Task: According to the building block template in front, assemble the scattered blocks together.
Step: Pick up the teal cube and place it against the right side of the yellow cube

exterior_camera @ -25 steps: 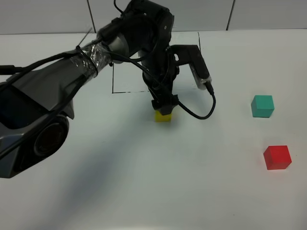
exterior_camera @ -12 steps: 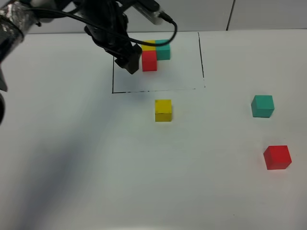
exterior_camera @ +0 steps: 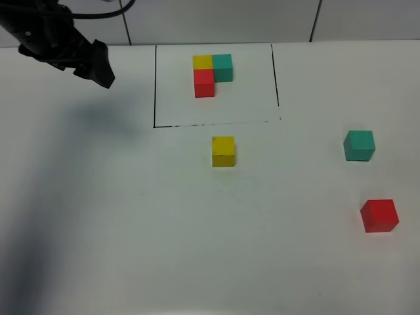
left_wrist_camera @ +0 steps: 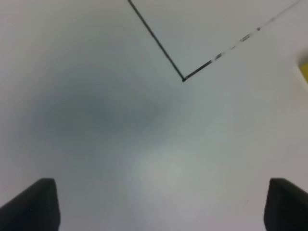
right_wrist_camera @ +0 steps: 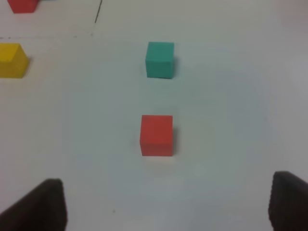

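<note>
The right claw (right_wrist_camera: 167,202) hangs spread and empty; closing off-centre on the red cube (right_wrist_camera: 156,135) ahead could skid it away.

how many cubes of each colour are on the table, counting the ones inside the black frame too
yellow: 2, framed yellow cube and loose yellow cube
teal: 2, framed teal cube and loose teal cube
red: 2, framed red cube and loose red cube
total: 6
</note>
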